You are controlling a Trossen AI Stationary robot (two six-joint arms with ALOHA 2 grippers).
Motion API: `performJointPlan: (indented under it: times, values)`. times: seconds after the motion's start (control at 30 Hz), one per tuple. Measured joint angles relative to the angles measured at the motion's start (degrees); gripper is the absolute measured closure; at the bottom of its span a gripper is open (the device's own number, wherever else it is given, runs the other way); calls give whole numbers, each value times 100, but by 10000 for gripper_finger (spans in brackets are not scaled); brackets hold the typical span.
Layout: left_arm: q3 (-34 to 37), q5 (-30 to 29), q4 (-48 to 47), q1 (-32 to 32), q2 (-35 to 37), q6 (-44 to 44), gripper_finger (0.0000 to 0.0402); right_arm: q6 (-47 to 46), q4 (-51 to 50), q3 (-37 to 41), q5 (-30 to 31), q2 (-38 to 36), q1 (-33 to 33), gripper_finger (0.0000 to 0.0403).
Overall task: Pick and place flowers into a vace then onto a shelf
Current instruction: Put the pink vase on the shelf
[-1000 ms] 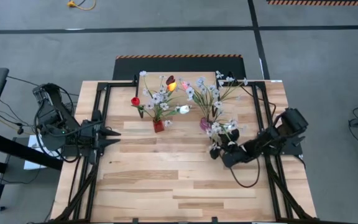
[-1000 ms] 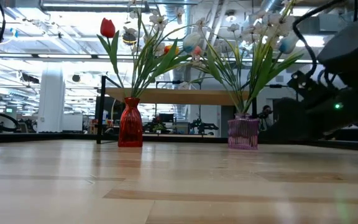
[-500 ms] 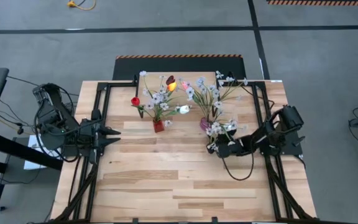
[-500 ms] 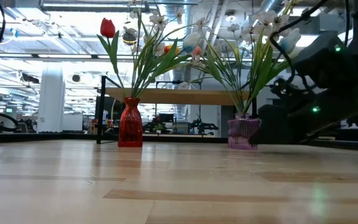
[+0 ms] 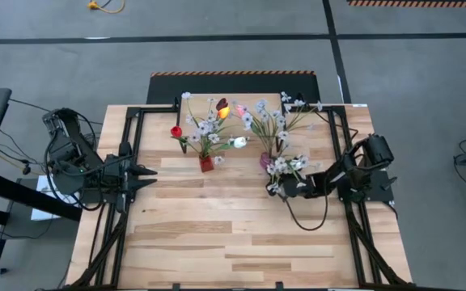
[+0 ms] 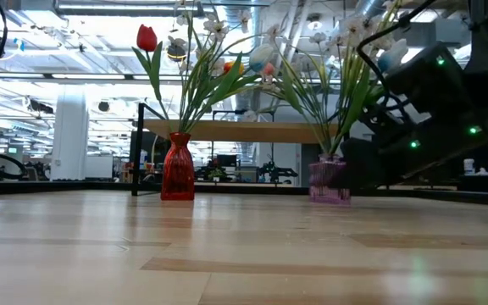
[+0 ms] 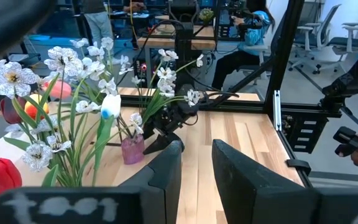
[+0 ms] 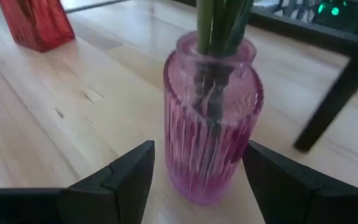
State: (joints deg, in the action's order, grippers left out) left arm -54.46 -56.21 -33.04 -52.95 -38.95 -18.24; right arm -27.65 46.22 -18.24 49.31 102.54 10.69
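While right pincer (image 8: pixel 194 177) gapes astride pink vase (image 8: pixel 211 118), two vases total: one pink, one red vase (image 8: pixel 36 23).

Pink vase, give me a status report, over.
Right hand open, fingers either side of the pink vase, not closed on it. Flowers in the vase, upright on the table. Left hand waits at the table's left edge. Nothing in the way.

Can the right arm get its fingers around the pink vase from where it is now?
Probably yes: the right gripper is open, its fingers either side of the pink vase, nothing between them.
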Motion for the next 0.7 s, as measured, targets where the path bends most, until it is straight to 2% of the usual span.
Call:
performJointPlan:
  times: [0.37,0.7]
  values:
    - [0,10,-2,0,2,0,322,534,348,-2,-298,0,-369,174]
    - [0,98,-4,-1,-1,-4,322,721,345,-87,-304,0,-418,222]
